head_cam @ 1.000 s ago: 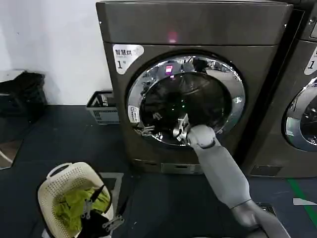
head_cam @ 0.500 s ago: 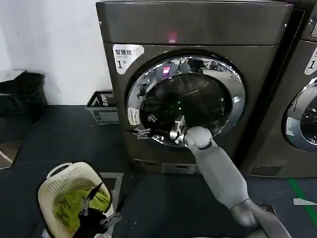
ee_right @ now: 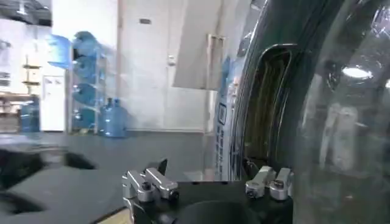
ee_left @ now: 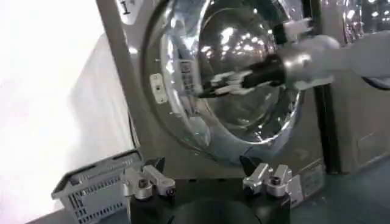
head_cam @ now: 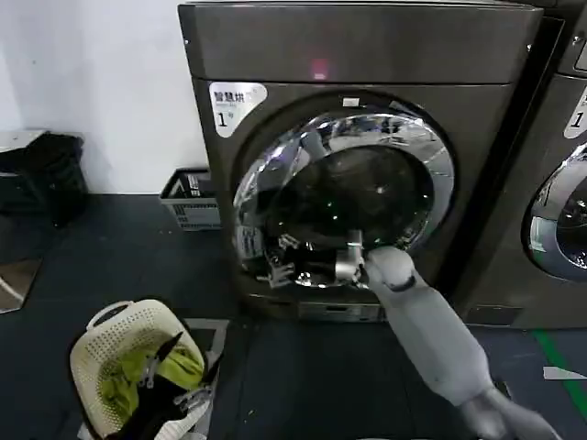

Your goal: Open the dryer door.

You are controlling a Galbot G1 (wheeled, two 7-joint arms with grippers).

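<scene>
Nearest in the head view, the left gripper hangs low over a cream laundry basket holding green cloth, on the dark floor to the robot's left. Its wrist view shows what the head view cannot: its two fingers spread wide with nothing between them, aimed toward the machine. Further out, the right arm reaches forward to the lower left part of the dryer door, where the right gripper sits against the chrome ring near the door's left edge. The left wrist view gives a side look at that gripper, lying close against the ring by the door's edge; whether it grips the edge cannot be told. In the right wrist view the right gripper's fingers stand apart, with the door's dark rim and glass just beside them. The door stands slightly ajar on its left side, swung a little out from the dryer, which carries a white "1" label and a pink light. Beside the dryer's left side a grey basket sits against the white wall.
</scene>
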